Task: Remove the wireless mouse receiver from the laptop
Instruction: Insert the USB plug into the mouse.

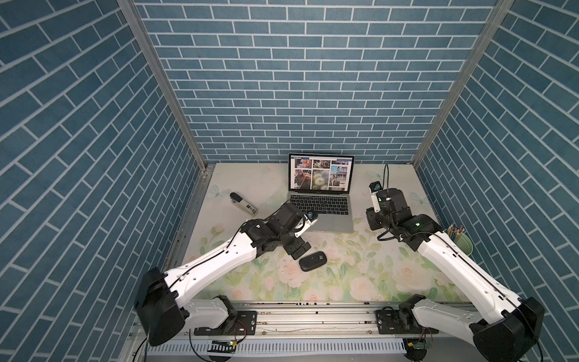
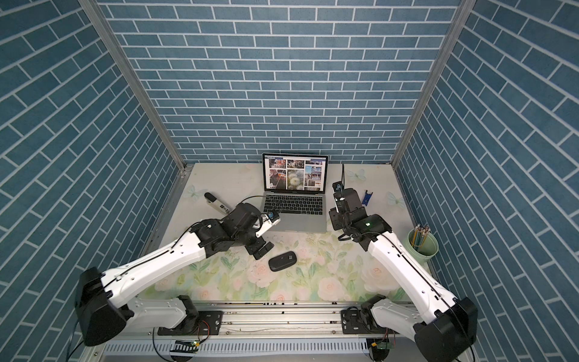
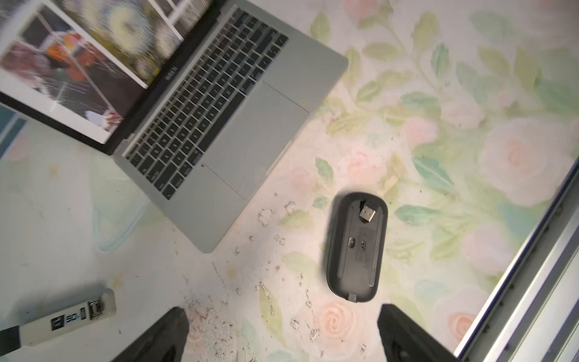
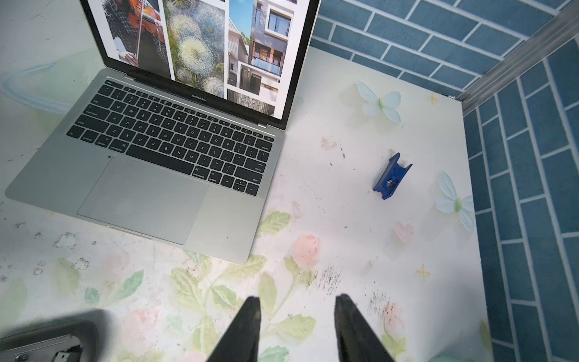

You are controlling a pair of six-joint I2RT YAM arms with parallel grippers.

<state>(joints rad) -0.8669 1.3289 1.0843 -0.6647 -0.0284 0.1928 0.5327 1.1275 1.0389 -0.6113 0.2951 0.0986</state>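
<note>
The silver-grey laptop [image 1: 326, 219] [image 2: 297, 221] [image 3: 250, 141] [image 4: 141, 194] stands open at the back of the table, its screen showing photos. A black mouse [image 1: 312, 261] [image 2: 282, 260] [image 3: 357, 247] lies upside down in front of it. The wireless mouse receiver [image 3: 367, 213], its silver plug showing, rests in the recess on the mouse's underside, apart from the laptop. My left gripper [image 1: 297, 250] [image 3: 283, 308] hangs open just left of the mouse, holding nothing. My right gripper [image 1: 372, 221] [image 4: 297, 299] is open over bare table right of the laptop's front corner.
A white stick-shaped device [image 1: 244, 207] [image 3: 62, 319] lies left of the laptop. A small blue plastic piece [image 2: 367, 198] [image 4: 392, 177] lies at the back right. A green cup of pencils [image 1: 460, 241] [image 2: 421, 241] stands by the right wall. Blue brick walls enclose three sides.
</note>
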